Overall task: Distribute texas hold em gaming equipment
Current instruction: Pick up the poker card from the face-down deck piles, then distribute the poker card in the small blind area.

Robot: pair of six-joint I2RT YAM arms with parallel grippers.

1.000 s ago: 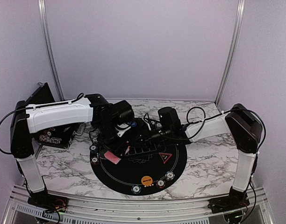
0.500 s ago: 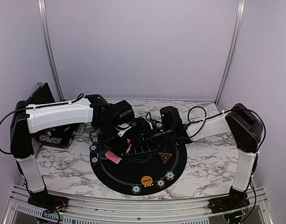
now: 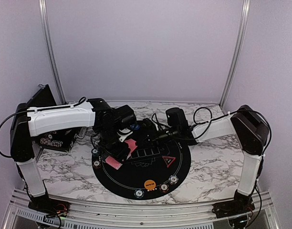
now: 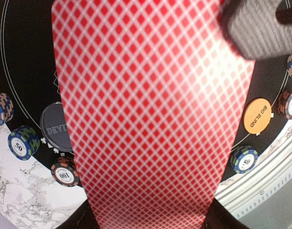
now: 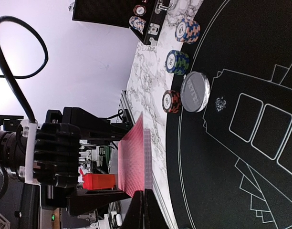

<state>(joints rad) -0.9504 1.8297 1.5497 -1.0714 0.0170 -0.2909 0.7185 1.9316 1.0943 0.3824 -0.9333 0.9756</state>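
My left gripper [image 3: 116, 155] hovers over the left side of the black mat [image 3: 182, 167], shut on a deck of red-backed playing cards [image 4: 151, 109] that fills the left wrist view. My right gripper [image 5: 146, 200] is shut, pinching the edge of the top card [image 5: 131, 162], which sticks out pink between the two grippers [image 3: 131, 144]. Its finger [image 4: 260, 28] shows at the card's far corner. A grey dealer disc [image 5: 195, 91] and striped chips [image 5: 177, 61] lie at the mat's left rim. An orange disc [image 3: 149, 183], more chips [image 3: 172, 179] and a red triangle marker [image 3: 169, 160] lie on the mat.
An open black case [image 3: 50, 138] with more chips [image 5: 139, 9] stands on the marble table at the left. White card outlines are printed across the middle of the mat. Cables loop round both wrists.
The right gripper has drawn back to the right, and a card has slid partly off the deck between the grippers. The left gripper has shifted slightly down-left.
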